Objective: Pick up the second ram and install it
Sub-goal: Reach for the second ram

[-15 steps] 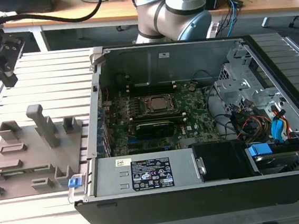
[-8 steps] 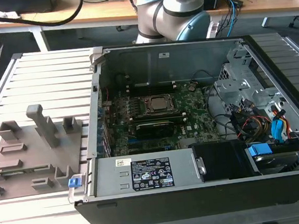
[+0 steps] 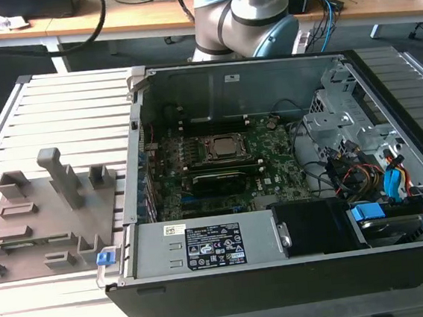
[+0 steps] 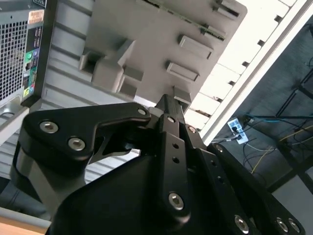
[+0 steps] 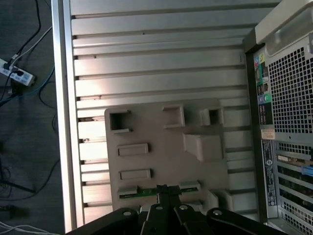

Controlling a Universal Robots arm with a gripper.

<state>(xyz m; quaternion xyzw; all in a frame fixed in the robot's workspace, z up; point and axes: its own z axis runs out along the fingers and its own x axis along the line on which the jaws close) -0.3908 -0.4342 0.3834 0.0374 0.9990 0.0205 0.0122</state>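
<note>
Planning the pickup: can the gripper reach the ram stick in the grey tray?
Probably yes: the gripper lines up with the ram stick, which lies uncovered in a slot of the tray.

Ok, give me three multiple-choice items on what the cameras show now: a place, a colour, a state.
1. Where is the thin green circuit-board stick? A) seated on the motherboard B) in a slot of the grey plastic tray C) loose on the slatted table
2. What colour is the small plastic clip at the black computer case's corner nearest the tray? A) blue B) red C) yellow
3. How is that case? A) shut B) standing upright C) lying open, insides exposed
Answers: 1 B, the first wrist view shows it slotted there, by the gripper; 2 A, blue in the exterior view; 3 C, its insides show from above.
</note>
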